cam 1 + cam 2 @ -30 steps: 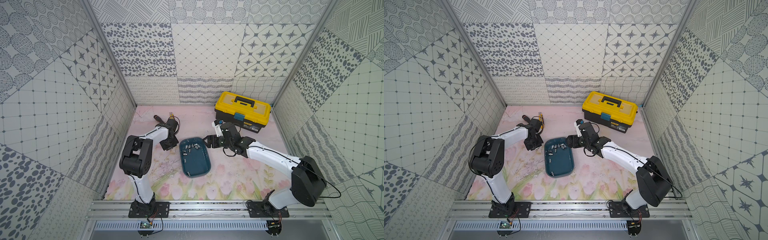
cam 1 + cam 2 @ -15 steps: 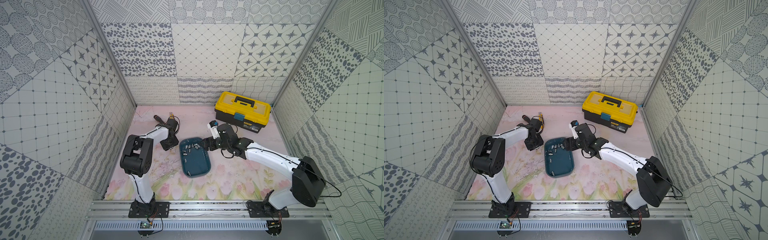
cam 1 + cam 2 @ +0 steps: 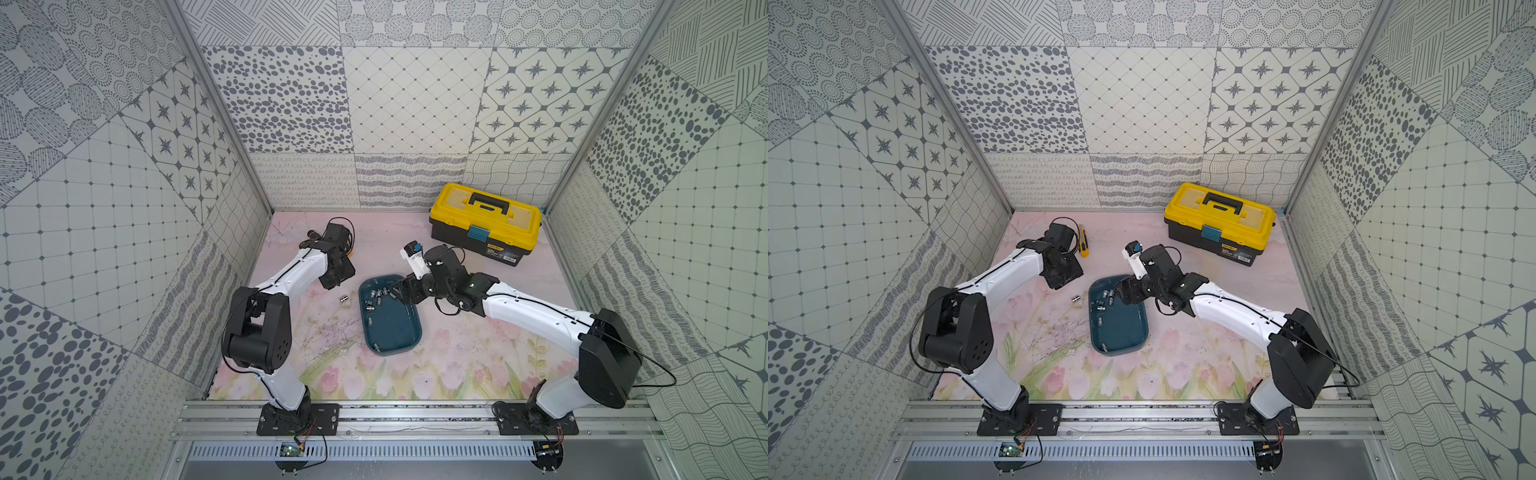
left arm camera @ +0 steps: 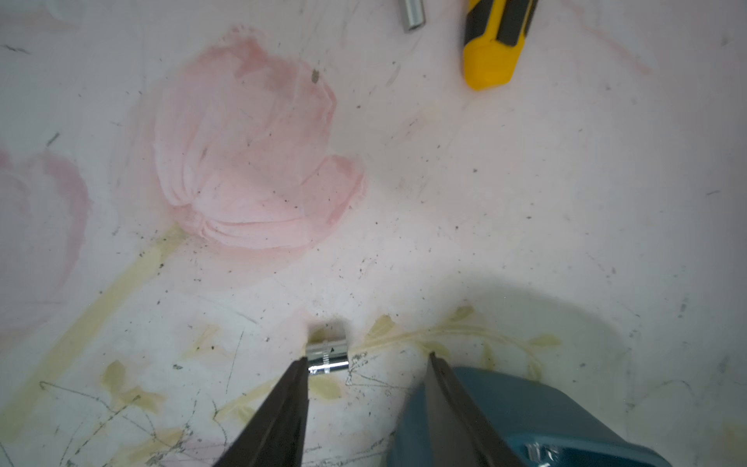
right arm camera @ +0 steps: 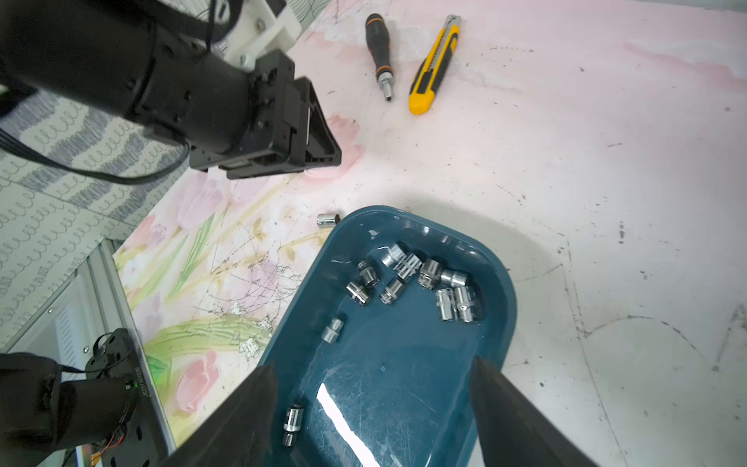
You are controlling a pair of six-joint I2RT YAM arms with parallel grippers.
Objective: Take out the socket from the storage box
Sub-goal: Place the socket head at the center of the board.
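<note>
The storage box (image 3: 395, 328) (image 3: 1125, 328) is a shallow teal tub in the middle of the mat. Several chrome sockets (image 5: 428, 275) lie at its far end, and two more lie loose on its floor. One socket (image 3: 343, 298) (image 3: 1076, 298) (image 4: 326, 358) (image 5: 327, 219) lies on the mat just outside the box's far left corner. My left gripper (image 4: 366, 358) (image 3: 334, 284) is open beside that corner; the socket lies off one fingertip and nothing is between the fingers. My right gripper (image 5: 374, 364) (image 3: 399, 291) hangs open over the box (image 5: 404, 384), empty.
A yellow-lidded black toolbox (image 3: 486, 222) (image 3: 1219, 222) stands at the back right. A yellow utility knife (image 5: 434, 64) (image 4: 497, 40) and a black screwdriver (image 5: 378, 56) lie on the mat behind the left gripper. Patterned walls close in three sides.
The left gripper's jaws have spread apart, and the socket lies free on the mat. The right gripper has moved left, from beside the box to over its far end.
</note>
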